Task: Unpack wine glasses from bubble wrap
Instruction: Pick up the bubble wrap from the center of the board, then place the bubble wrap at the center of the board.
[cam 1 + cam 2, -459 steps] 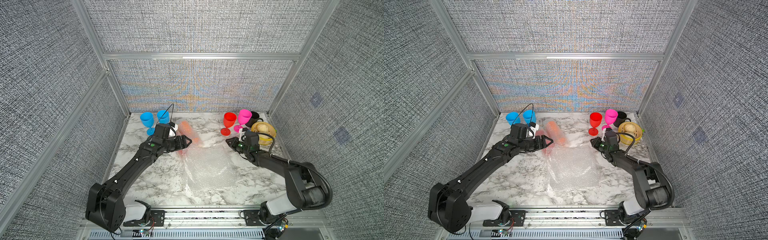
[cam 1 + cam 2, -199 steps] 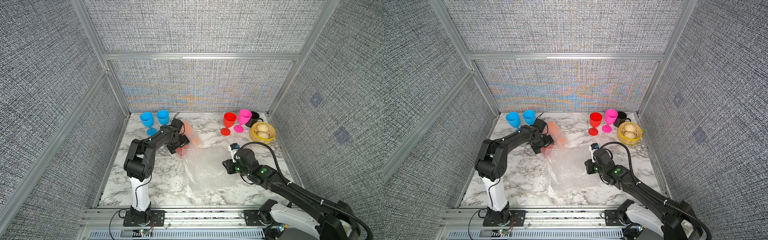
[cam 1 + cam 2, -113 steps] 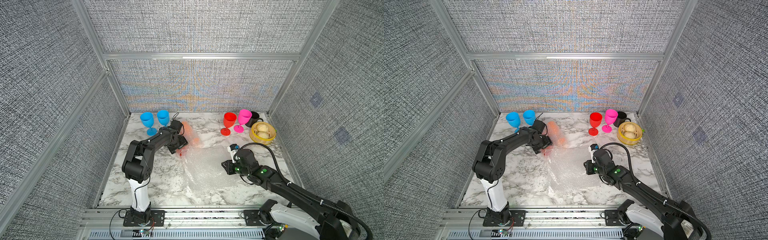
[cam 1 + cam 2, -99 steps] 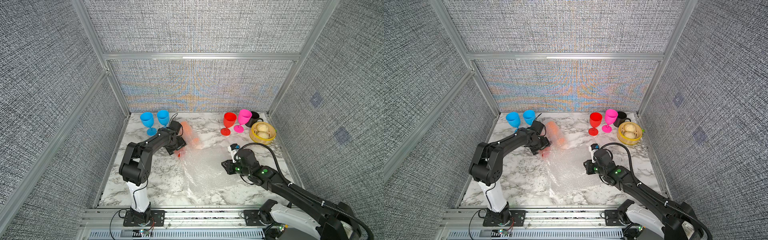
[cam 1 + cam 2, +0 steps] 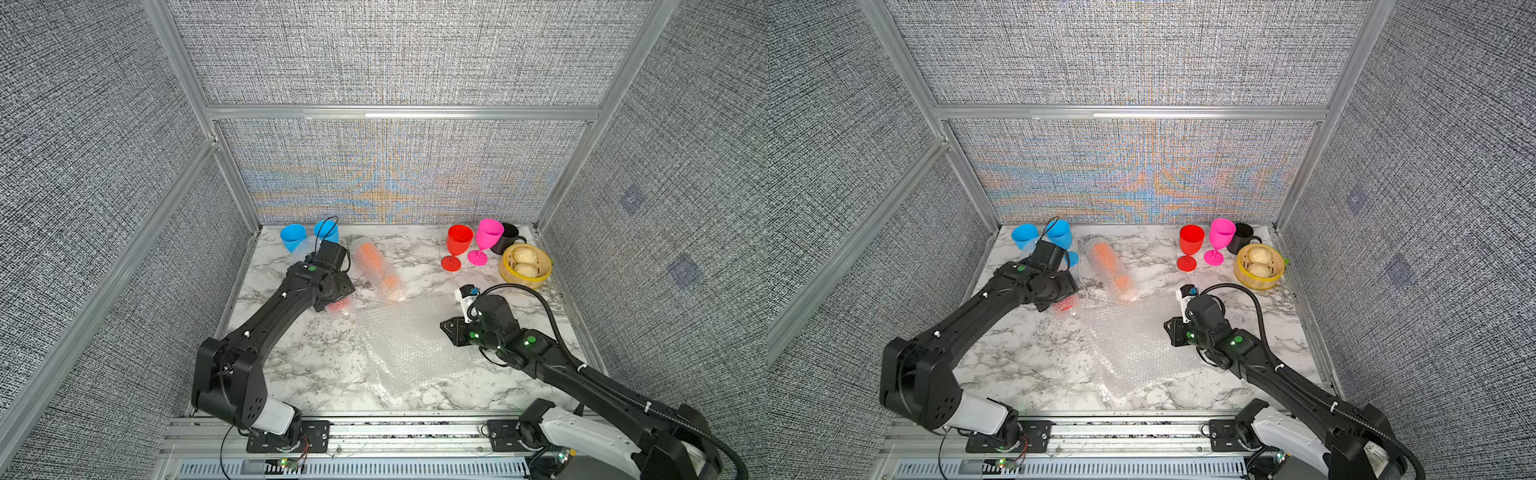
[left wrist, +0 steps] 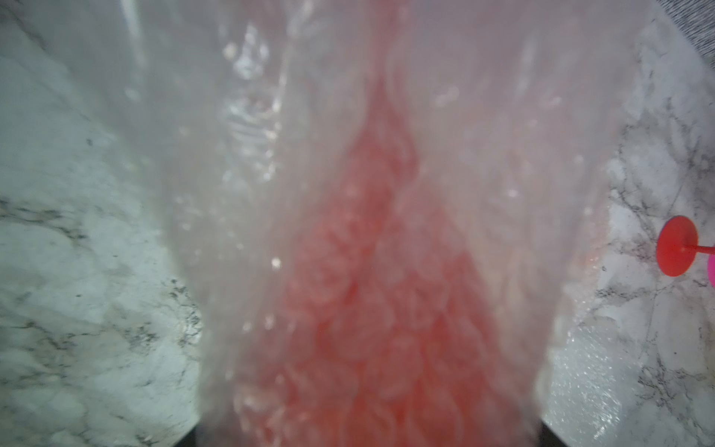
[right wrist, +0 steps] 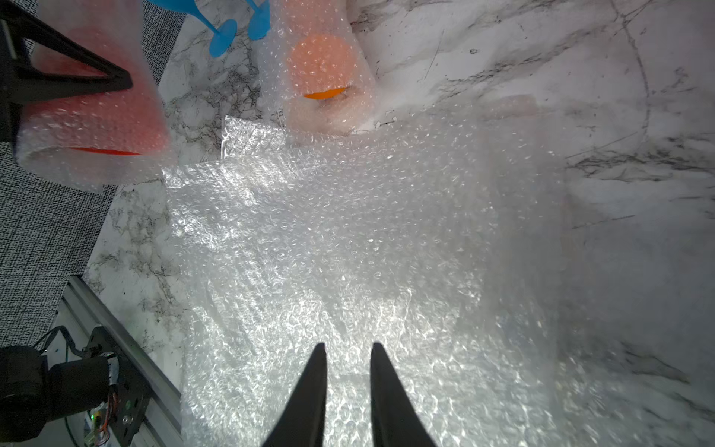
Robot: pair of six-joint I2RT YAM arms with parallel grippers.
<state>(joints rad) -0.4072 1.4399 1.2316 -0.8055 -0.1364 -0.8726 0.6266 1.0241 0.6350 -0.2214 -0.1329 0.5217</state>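
The wrapped red glass sits in the left gripper, at the back left of the table. The jaws are closed on its sides, wide apart because the roll is fat. The gripper hides most of the roll in both top views. Only its near end sticks out, and that end is open and faces the front. A thin red edge shows inside it. I cannot tell if the roll touches the table.

Just beside it, toward the middle, lies the wrapped orange glass. It lies on its side. It runs from the back wall toward the front and leans a bit to the right. The big round part is at the back and the small part is at the front.

Its front end touches the flat sheet of bubble wrap, which is spread out in the middle of the table.

The right gripper hangs over the right side of the sheet. Its jaws are a little bit open, with nothing between them.

The blue glasses stand up at the back left. The red glass and pink glass stand side by side at the back right, next to a mug and a basket.
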